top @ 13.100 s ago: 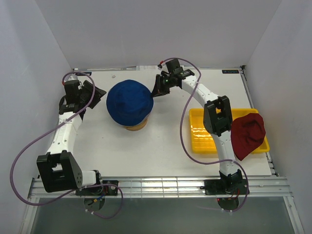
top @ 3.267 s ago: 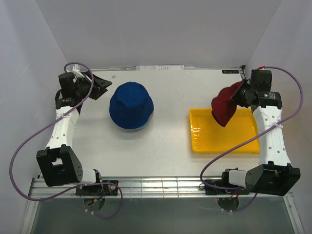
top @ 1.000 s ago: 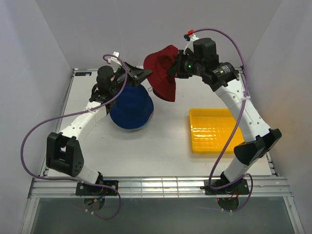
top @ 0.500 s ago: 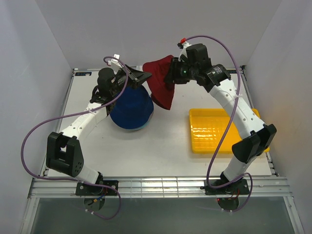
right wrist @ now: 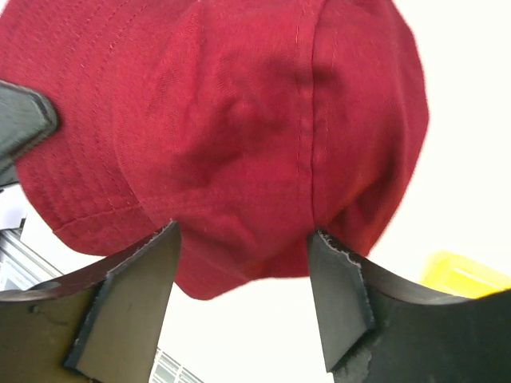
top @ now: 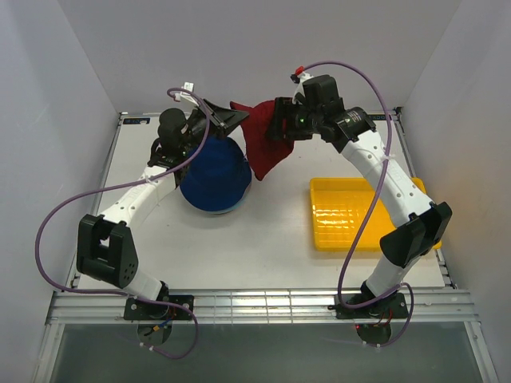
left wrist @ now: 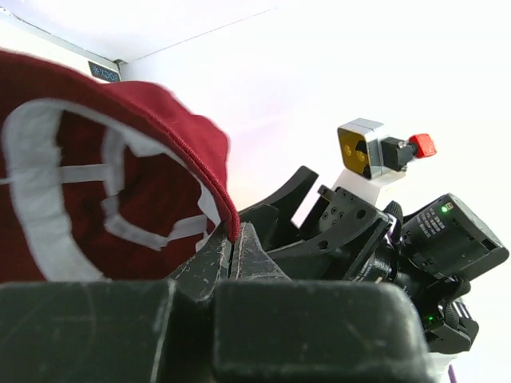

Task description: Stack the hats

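Observation:
A dark red hat [top: 266, 140] hangs in the air at the back of the table, just right of the royal blue hat [top: 212, 177], which sits on the table. My left gripper [top: 227, 117] is shut on the red hat's brim edge [left wrist: 230, 223]; its white-taped inside [left wrist: 96, 187] faces that camera. My right gripper [top: 279, 128] is open right beside the hat. In the right wrist view its two fingers [right wrist: 132, 299] stand wide apart under the red crown [right wrist: 239, 120], with fabric sagging between the tips of the right gripper [right wrist: 243, 233].
A yellow tray [top: 363, 215] lies on the table's right side, and a corner of it [right wrist: 471, 275] shows in the right wrist view. White walls close in the back and both sides. The two arms meet over the back centre.
My right gripper has opened off the red hat, while the left gripper closed on its brim and holds it. The hat has come up out of the yellow tray and moved left, toward the blue hat.

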Robot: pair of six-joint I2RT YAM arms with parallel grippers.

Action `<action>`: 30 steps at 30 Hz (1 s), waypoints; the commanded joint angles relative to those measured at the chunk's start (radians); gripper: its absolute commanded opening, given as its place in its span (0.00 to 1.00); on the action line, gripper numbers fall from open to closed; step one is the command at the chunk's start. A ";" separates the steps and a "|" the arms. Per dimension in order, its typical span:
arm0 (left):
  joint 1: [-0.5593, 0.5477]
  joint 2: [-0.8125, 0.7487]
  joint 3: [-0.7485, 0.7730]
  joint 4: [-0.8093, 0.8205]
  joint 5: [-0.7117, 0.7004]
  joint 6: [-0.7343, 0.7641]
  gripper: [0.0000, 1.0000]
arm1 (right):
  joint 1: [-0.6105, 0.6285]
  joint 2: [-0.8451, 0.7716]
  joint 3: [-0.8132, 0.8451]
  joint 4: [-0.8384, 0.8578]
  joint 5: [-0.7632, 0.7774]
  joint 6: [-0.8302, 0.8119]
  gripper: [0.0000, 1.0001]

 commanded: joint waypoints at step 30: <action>0.277 -0.254 -0.270 0.207 0.230 -0.046 0.00 | -0.117 0.049 -0.003 0.186 -0.283 0.057 0.77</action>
